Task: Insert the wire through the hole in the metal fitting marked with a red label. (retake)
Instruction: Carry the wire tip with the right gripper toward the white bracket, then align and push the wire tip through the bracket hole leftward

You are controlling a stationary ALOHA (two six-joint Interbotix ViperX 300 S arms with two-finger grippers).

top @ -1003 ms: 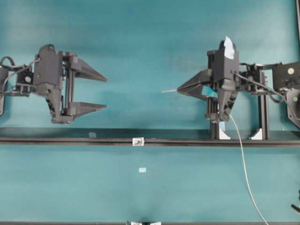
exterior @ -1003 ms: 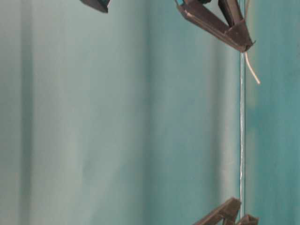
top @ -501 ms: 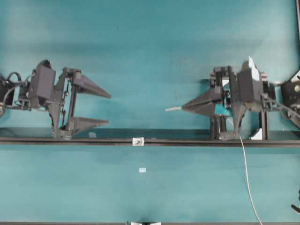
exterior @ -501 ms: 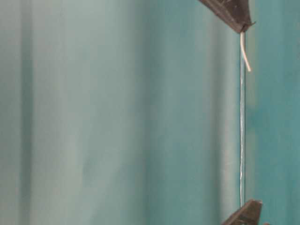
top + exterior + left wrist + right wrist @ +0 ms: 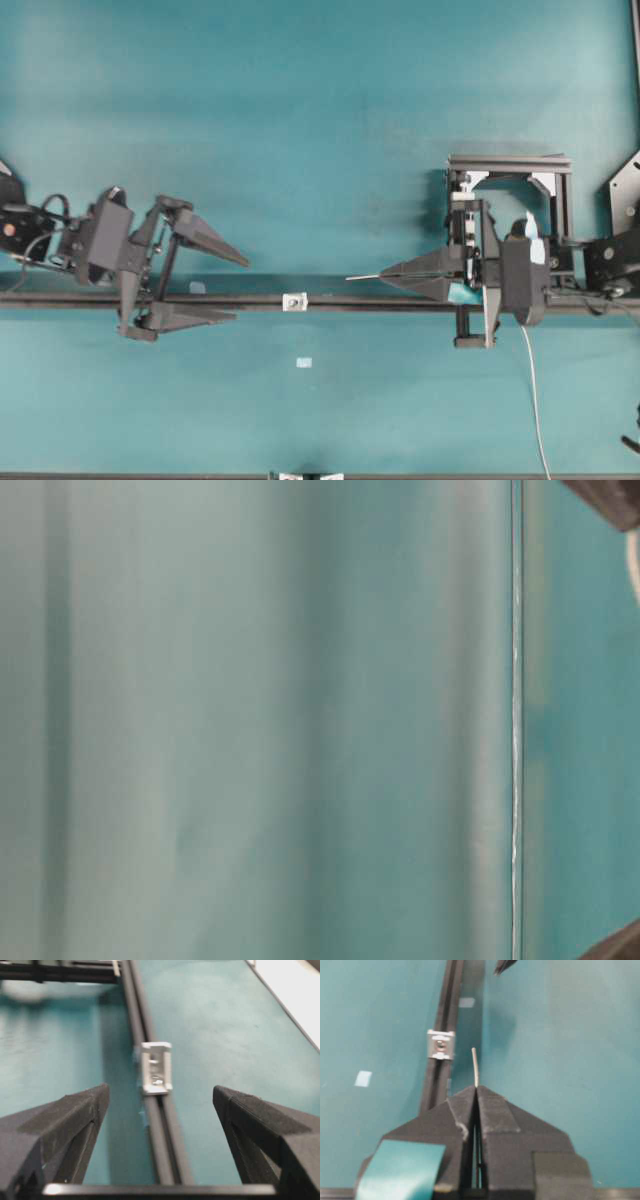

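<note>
The metal fitting [image 5: 294, 301] is a tiny silvery square sitting on the black rail [image 5: 380, 302]; its dark hole shows in the right wrist view [image 5: 440, 1044]. My right gripper [image 5: 386, 276] is shut on the wire [image 5: 362, 276], whose short free end points left toward the fitting, stopping a little right of it and slightly above the rail. The rest of the wire [image 5: 533, 400] trails down from the gripper. In the right wrist view the wire tip [image 5: 475, 1066] stands just right of the fitting. My left gripper [image 5: 235, 290] is open, straddling the rail left of the fitting [image 5: 156, 1067].
A small pale tag [image 5: 304, 363] lies on the teal table below the rail. A black frame with white feet [image 5: 510, 165] stands behind the right arm. Another rail runs along the bottom edge [image 5: 150, 476].
Both arms came down toward the rail. The right gripper, still holding the wire, now has its tip slightly above the rail. The left gripper dropped to straddle the rail.
</note>
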